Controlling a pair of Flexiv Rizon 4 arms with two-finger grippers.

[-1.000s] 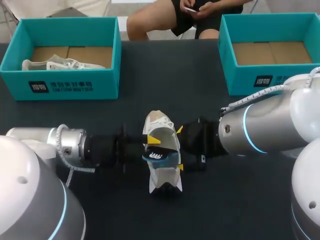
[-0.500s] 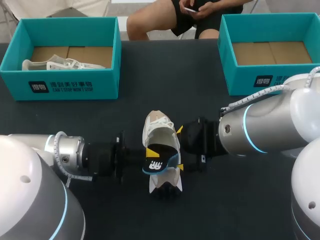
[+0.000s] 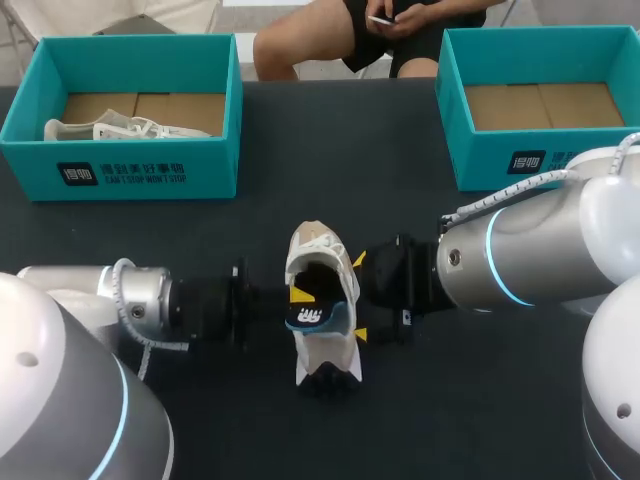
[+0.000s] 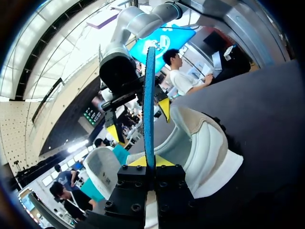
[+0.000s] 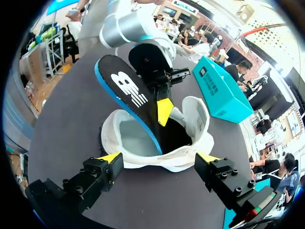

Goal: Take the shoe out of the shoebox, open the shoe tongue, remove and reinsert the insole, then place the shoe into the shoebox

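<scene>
A white shoe (image 3: 325, 355) stands on the dark table at the middle, its opening up. A black insole (image 3: 310, 316) with a blue edge sticks up out of it at a slant. My left gripper (image 3: 303, 300) comes in from the left and is shut on the insole's raised end. In the left wrist view the insole (image 4: 149, 105) shows edge-on, pinched in the left gripper (image 4: 151, 162). My right gripper (image 3: 359, 298) is open at the shoe's right side. In the right wrist view the shoe (image 5: 143, 143) bulges between the right gripper's (image 5: 159, 158) wide-spread fingers, beneath the insole (image 5: 126, 88).
A teal shoebox (image 3: 130, 170) at the back left holds another white shoe (image 3: 125, 128). A second teal shoebox (image 3: 500, 150) at the back right shows only its cardboard floor. The dark tabletop (image 3: 330, 170) lies bare between the boxes.
My left gripper has closed on the insole and moved down a little. The shoe shifted slightly. The right arm has not moved.
</scene>
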